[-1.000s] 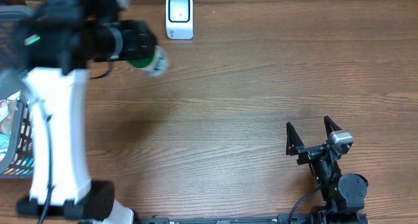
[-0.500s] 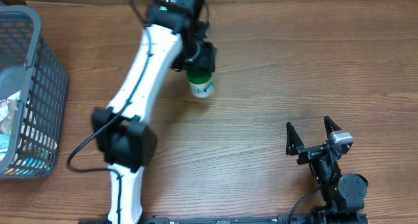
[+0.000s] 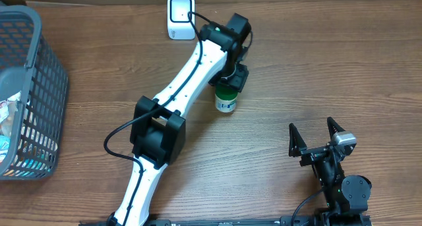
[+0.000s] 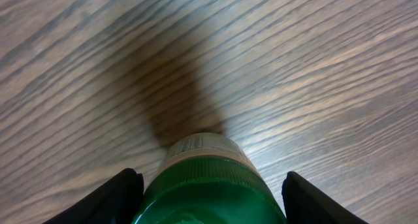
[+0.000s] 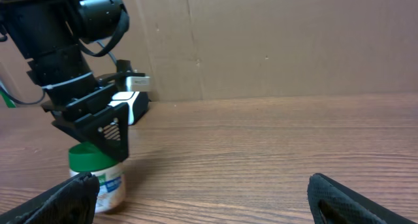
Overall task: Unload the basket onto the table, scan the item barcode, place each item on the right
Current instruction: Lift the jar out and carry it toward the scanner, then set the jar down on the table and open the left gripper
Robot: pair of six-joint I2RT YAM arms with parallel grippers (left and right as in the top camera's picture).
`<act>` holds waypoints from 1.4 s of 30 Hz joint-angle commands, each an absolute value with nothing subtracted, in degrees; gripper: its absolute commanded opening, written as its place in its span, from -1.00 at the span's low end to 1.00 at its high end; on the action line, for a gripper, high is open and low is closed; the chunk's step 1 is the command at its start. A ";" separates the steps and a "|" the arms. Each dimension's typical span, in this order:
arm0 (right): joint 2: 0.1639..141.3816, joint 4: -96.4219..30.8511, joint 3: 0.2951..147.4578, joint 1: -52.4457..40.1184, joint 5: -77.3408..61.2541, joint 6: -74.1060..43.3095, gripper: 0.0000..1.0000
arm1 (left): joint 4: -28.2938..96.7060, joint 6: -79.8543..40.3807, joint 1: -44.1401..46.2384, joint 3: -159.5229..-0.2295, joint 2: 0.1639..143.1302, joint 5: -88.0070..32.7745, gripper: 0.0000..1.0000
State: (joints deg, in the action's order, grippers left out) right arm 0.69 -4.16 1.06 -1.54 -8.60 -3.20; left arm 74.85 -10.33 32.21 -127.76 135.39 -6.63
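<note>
Green-capped bottle [image 3: 225,105] upright mid-desk [image 3: 316,68], its cap grasped from above by the left hand [image 3: 230,85]. Can't tell whether its base touches the wood. White scanner [image 3: 180,17] at far edge, near the bottle but apart from it. Grey mesh basket [image 3: 41,48] at left edge holds several packets [image 3: 6,124], kinds unreadable. Right hand [image 3: 318,135] released, fingers spread wide, at near edge.

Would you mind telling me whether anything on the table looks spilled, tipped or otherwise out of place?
Nothing stands out. The bottle is upright in the left gripper, the scanner stands at the far edge of the table, the basket sits on the left, and no spill shows.
</note>
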 commanded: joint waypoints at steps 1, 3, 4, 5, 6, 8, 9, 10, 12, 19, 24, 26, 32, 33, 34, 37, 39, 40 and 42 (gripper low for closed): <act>0.16 -3.95 0.45 -1.41 -8.62 -3.14 1.00 | 73.89 -11.84 33.15 -128.29 134.91 -3.84 0.03; 0.16 -3.95 0.45 -1.41 -8.62 -3.16 0.99 | 73.12 -11.84 33.41 -128.29 134.93 -3.79 0.04; 0.16 -3.95 0.45 -1.41 -8.62 -3.14 1.00 | 72.75 -11.86 33.43 -128.25 135.02 -3.79 0.04; 0.16 -3.95 0.45 -1.41 -8.62 -3.14 1.00 | 72.47 -11.99 33.45 -128.18 135.15 -3.81 0.04; 0.16 -3.95 0.45 -1.41 -8.62 -3.14 1.00 | 72.07 -12.29 33.47 -128.07 135.33 -3.79 0.04; 0.16 -3.95 0.45 -1.41 -8.62 -3.14 1.00 | 71.00 -13.10 33.45 -127.48 135.66 -3.79 0.04; 0.16 -3.95 0.45 -1.41 -8.62 -3.14 1.00 | 70.24 -13.50 33.45 -126.96 135.70 -3.73 0.04; 0.16 -3.95 0.45 -1.41 -8.62 -3.16 0.99 | 68.97 -14.04 33.45 -126.04 135.76 -3.51 0.04; 0.16 -3.95 0.45 -1.41 -8.62 -3.14 1.00 | 67.00 -14.94 33.54 -124.53 135.76 -3.42 0.06; 0.16 -3.95 0.45 -1.41 -8.62 -3.14 1.00 | 63.59 -16.78 34.04 -121.10 135.76 -4.40 0.23; 0.16 -3.95 0.45 -1.41 -8.62 -3.14 1.00 | 65.04 -16.78 34.22 -121.67 135.74 -6.04 0.65; 0.16 -3.95 0.45 -1.41 -8.62 -3.14 1.00 | 66.63 -16.80 34.09 -122.76 135.52 -6.04 0.80; 0.16 -3.95 0.45 -1.41 -8.62 -3.14 1.00 | 73.63 -16.75 33.36 -131.63 133.80 -6.00 0.94; 0.16 -3.95 0.45 -1.41 -8.62 -3.14 1.00 | 75.02 -16.73 33.23 -133.78 133.40 -5.85 0.93; 0.16 -3.95 0.45 -1.41 -8.62 -3.16 1.00 | 76.77 -16.71 32.99 -136.70 132.81 -5.58 0.93; 0.16 -3.95 0.45 -1.41 -8.62 -3.14 1.00 | 80.75 -16.71 31.88 -143.59 130.41 -4.78 0.93; 0.16 -3.95 0.45 -1.41 -8.62 -3.14 1.00 | 83.53 -16.71 30.44 -147.70 127.87 -3.33 0.93; 0.16 -3.95 0.45 -1.41 -8.62 -3.14 1.00 | 84.58 -16.73 29.54 -149.03 126.43 -2.61 0.93; 0.16 -3.95 0.45 -1.41 -8.62 -3.14 1.00 | 86.37 -16.73 26.70 -150.45 122.32 -0.56 0.93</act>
